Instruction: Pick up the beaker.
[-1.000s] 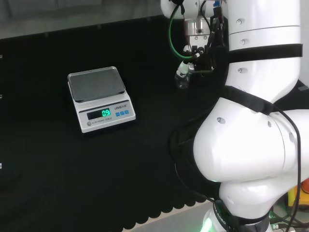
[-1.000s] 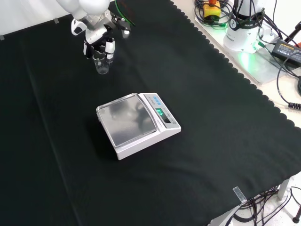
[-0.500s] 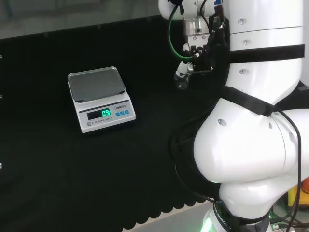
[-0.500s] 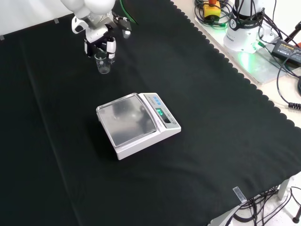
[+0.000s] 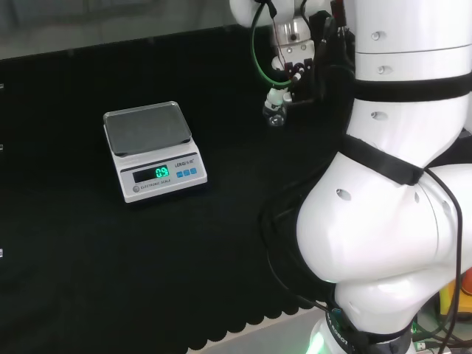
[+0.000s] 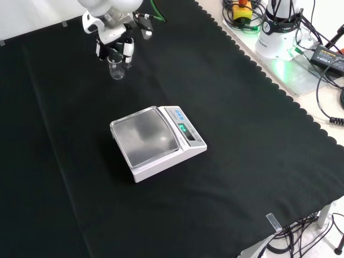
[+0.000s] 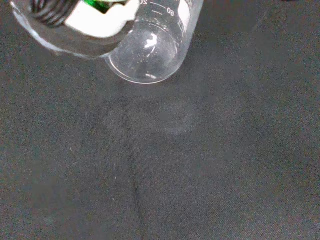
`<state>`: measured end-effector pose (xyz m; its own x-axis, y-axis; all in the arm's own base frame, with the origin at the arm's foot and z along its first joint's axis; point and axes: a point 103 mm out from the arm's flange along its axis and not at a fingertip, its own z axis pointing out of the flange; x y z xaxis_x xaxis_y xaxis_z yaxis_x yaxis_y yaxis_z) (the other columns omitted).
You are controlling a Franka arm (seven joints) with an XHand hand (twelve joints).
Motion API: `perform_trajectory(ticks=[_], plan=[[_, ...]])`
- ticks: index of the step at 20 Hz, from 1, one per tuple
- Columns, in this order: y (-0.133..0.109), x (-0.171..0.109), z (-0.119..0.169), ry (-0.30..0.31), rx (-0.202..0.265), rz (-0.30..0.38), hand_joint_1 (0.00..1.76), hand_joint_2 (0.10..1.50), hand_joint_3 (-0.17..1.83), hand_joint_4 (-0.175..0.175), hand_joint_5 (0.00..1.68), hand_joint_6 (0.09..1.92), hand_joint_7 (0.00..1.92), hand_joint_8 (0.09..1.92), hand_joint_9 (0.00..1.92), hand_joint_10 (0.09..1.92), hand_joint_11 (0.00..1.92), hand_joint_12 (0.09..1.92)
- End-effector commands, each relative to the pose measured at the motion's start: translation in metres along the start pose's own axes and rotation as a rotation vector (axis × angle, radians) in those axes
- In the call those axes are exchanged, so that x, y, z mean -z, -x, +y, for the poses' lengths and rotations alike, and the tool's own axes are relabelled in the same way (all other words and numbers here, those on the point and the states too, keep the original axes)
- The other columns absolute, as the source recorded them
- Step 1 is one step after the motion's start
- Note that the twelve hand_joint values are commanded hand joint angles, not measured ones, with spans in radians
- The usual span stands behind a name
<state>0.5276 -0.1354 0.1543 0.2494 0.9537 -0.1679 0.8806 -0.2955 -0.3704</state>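
One clear beaker [image 6: 115, 69] pinched in the hand's [image 6: 114, 42] fingers [image 6: 128, 50]; its empty inside [image 7: 147, 52] plain from the wrist view alone.

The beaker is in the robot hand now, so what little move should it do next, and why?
Probably keep lifting straight up a little. The robot hand is curled round the clear beaker, which looks upright and just above the black cloth in the wrist view. The scale stands apart, so nothing blocks a short rise.
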Motion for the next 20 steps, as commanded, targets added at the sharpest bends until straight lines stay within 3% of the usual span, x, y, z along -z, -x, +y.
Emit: perform_trajectory(ticks=[1, 12, 17, 20], plan=[[-0.011, 0.042, -0.032, 0.053, 0.014, -0.014, 1.12, 1.02, 0.04, -0.006, 1.13, 0.76, 1.19, 0.67, 1.59, 0.09, 1.69, 0.48], [-0.023, 0.117, -0.097, 0.065, 0.064, 0.051, 1.13, 1.02, 0.03, -0.008, 1.13, 0.76, 1.19, 0.67, 1.60, 0.09, 1.70, 0.48], [-0.042, 0.129, -0.112, 0.067, 0.081, 0.043, 1.13, 1.02, 0.03, -0.010, 1.13, 0.76, 1.19, 0.67, 1.60, 0.09, 1.70, 0.48], [-0.035, 0.128, -0.111, 0.061, 0.079, 0.053, 1.13, 1.03, 0.03, -0.015, 1.13, 0.76, 1.19, 0.67, 1.60, 0.09, 1.70, 0.48]])
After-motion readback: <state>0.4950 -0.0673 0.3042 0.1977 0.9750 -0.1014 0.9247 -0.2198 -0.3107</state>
